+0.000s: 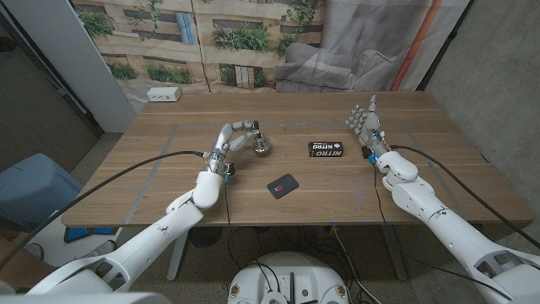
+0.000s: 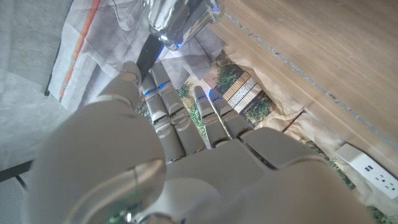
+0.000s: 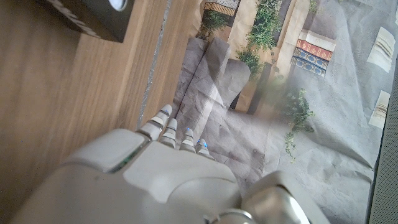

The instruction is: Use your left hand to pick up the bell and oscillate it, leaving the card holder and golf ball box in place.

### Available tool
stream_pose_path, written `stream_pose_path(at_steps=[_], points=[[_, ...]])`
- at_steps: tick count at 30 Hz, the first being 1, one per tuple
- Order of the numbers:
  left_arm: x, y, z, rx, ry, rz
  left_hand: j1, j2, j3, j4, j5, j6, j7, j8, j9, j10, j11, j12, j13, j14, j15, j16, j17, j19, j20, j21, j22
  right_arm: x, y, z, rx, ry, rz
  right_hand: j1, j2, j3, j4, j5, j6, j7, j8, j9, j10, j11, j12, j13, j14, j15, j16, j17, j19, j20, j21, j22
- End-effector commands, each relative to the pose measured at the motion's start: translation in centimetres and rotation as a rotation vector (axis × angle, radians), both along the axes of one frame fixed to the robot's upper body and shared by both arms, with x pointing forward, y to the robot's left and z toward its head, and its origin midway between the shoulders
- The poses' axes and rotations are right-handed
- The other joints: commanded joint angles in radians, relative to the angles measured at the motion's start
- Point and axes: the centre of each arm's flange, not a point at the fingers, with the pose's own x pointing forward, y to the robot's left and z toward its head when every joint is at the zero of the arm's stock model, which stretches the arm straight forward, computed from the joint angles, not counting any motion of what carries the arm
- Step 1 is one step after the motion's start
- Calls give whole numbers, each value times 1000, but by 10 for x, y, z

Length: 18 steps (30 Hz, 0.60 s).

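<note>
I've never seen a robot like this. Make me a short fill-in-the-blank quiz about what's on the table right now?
1. The left hand reaches around the ____.
2. The black box reads ____ in white letters.
3. The card holder lies nearer the table's ____ edge than the box.
4. The right hand holds ____.

Missing words: bell; NITRO; front; nothing

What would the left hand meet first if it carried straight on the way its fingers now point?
The bell: the left hand reaches toward it, fingertips at or very near it. Contact is unclear, but nothing lies between them.
</note>
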Motion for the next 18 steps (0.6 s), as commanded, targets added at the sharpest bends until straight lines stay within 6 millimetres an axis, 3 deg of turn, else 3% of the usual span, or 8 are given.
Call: stream_pose_path(at_steps=[1, 18], points=[[-2, 4, -5, 72, -96, 31, 2, 11, -1, 3, 6, 31, 32, 7, 9, -3, -1, 1, 4, 7, -129, 2, 4, 1, 0, 0, 2, 0, 0, 0, 0, 0, 0, 3, 97, -6, -1, 7, -8, 0, 6, 3, -5, 1, 5, 1, -5, 0, 3, 4, 7, -1, 5, 3], [-5, 2, 1, 137, -244, 106, 4, 11, -7, 3, 5, 35, 25, 11, 9, -7, -2, 1, 4, 17, -134, 4, 4, 2, -7, 0, 2, 0, 0, 0, 0, 0, 0, 3, 97, -6, -1, 7, -9, 0, 5, 3, -6, 1, 5, 1, -5, 0, 3, 4, 7, -1, 5, 3]])
